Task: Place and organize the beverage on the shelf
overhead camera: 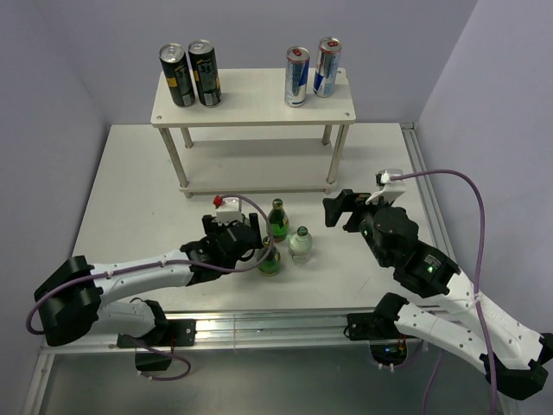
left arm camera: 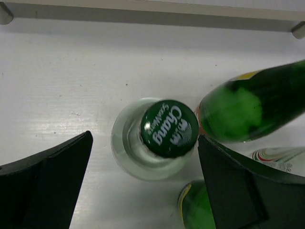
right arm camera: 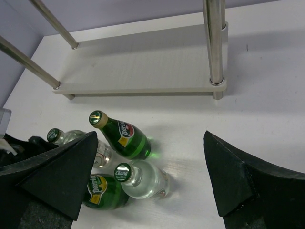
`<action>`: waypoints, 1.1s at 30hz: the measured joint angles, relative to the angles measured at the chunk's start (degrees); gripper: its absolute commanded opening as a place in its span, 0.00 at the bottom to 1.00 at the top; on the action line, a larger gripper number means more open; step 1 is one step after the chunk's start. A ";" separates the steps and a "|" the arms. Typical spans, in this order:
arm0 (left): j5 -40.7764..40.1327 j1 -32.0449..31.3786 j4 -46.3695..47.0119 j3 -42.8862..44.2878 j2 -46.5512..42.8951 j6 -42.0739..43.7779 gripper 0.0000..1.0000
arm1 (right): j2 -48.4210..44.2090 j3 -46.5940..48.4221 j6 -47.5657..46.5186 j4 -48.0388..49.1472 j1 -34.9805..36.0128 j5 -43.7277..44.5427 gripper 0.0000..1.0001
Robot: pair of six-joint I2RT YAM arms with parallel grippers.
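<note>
The cream shelf (overhead camera: 251, 99) stands at the back, and its lower board (right arm camera: 143, 67) is bare. On the table in front stand two green Perrier bottles (overhead camera: 277, 220) (overhead camera: 270, 261) and a clear Chang bottle (overhead camera: 301, 244). My left gripper (overhead camera: 257, 241) is open above another clear green-capped bottle (left arm camera: 162, 138), one finger on each side of the cap; the right finger (left arm camera: 228, 176) is close to it. My right gripper (overhead camera: 333, 210) hangs open to the right of the cluster, holding nothing. In the right wrist view the bottles (right arm camera: 125, 138) stand ahead, to the left.
Two black cans (overhead camera: 191, 74) stand on the shelf's top left and two silver-blue cans (overhead camera: 311, 71) on its top right. The shelf's slim metal legs (right arm camera: 213, 43) stand on the table behind the bottles. A green bottle (left arm camera: 252, 107) crowds my left gripper's right finger.
</note>
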 measured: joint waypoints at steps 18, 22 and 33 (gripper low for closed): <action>1.14 3.19 11.58 -0.52 12.09 1.40 0.56 | 1.60 -1.77 0.00 0.50 0.00 -0.44 0.98; 0.63 3.19 12.11 -0.83 12.09 1.44 0.13 | 1.77 -2.29 0.00 0.50 0.00 -0.61 0.98; 0.37 7.52 11.02 -1.22 9.22 6.38 0.00 | 2.10 -2.36 0.00 0.63 0.00 -1.09 0.98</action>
